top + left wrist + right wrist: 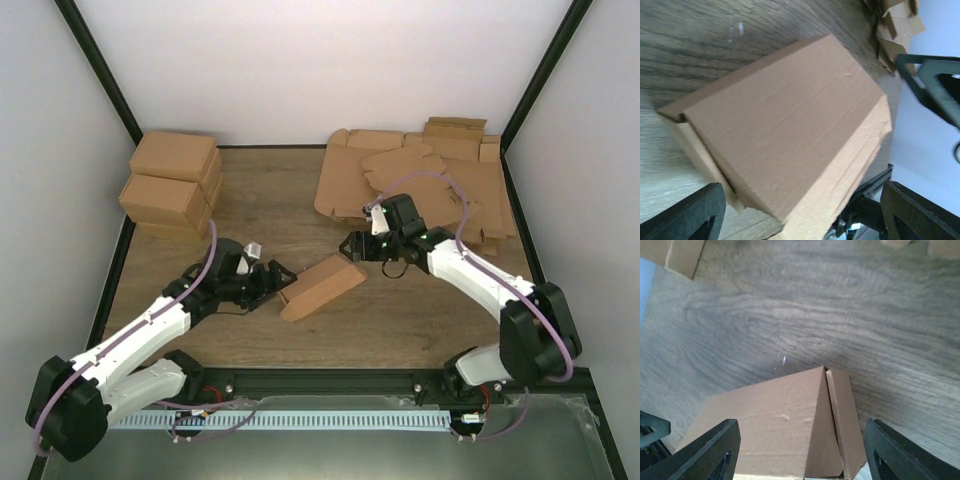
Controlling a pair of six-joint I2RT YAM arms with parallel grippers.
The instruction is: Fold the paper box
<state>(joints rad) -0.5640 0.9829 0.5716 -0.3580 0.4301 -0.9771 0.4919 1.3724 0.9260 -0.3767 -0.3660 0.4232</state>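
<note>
The paper box (322, 287) is seen lying on the bench (300, 200), folded up into a shallow brown carton with its lid flap still out, and set at a slant. Its broad top face is turned upward. At one corner, caught in the right wrist view, a side panel is seen standing slightly proud of the lid edge, with a thin seam left showing.

Right at the lower end of the box, the left end effector (279, 279) is found with its jaws spread wide. In its wrist view the dark fingers (685, 215) are set far apart, and the box is framed between them without being pinched.

At the upper end of the box, the right end effector (353, 246) is also spread. Its fingers (705, 450) are placed either side of the box's end. Whether the cardboard is touched there cannot be told.

Well away from the box, beyond the left arm, a stack of closed cartons (172, 185) is parked. Beyond the right arm from the box, a pile of flat cardboard blanks (420, 185) is spread out.
</note>
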